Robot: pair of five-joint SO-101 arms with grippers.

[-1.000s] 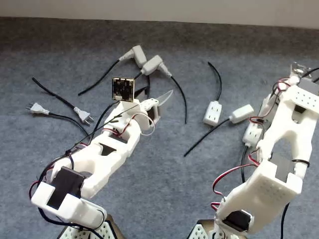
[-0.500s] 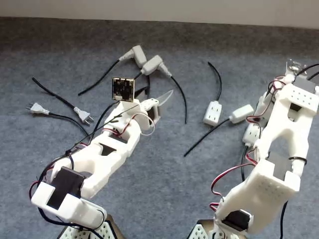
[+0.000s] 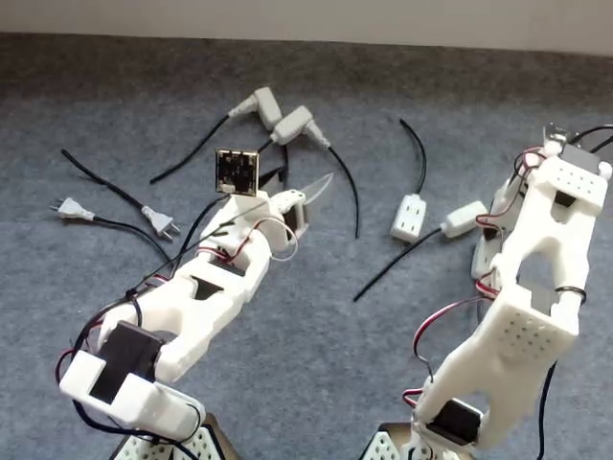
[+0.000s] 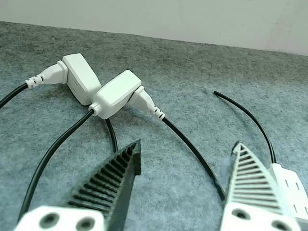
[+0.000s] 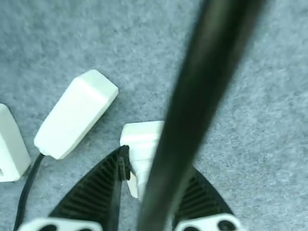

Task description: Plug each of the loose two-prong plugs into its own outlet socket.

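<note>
Plugs with two prongs lie loose on the grey tabletop (image 3: 364, 77) off to my left: the outer plug (image 3: 72, 208) and the inner plug (image 3: 165, 223), each on a black cable, well apart from the sockets on my right. My left pincer (image 4: 180, 187) hangs wide open over the tabletop with nothing in it. Just beyond its tips a white connector (image 4: 79, 77) and a second connector (image 4: 115, 94) lie touching, their cables trailing away. My right pincer (image 5: 154, 161) is nearly shut above a white socket (image 5: 139, 142); one finger shows in front of the socket's side, the other is hidden behind a black wire (image 5: 202, 72) crossing close to the camera. Just beside that socket lies a white adapter (image 5: 77, 113) on its cable, and past it, near the middle of the tabletop, an outlet block (image 3: 409, 217).
</note>
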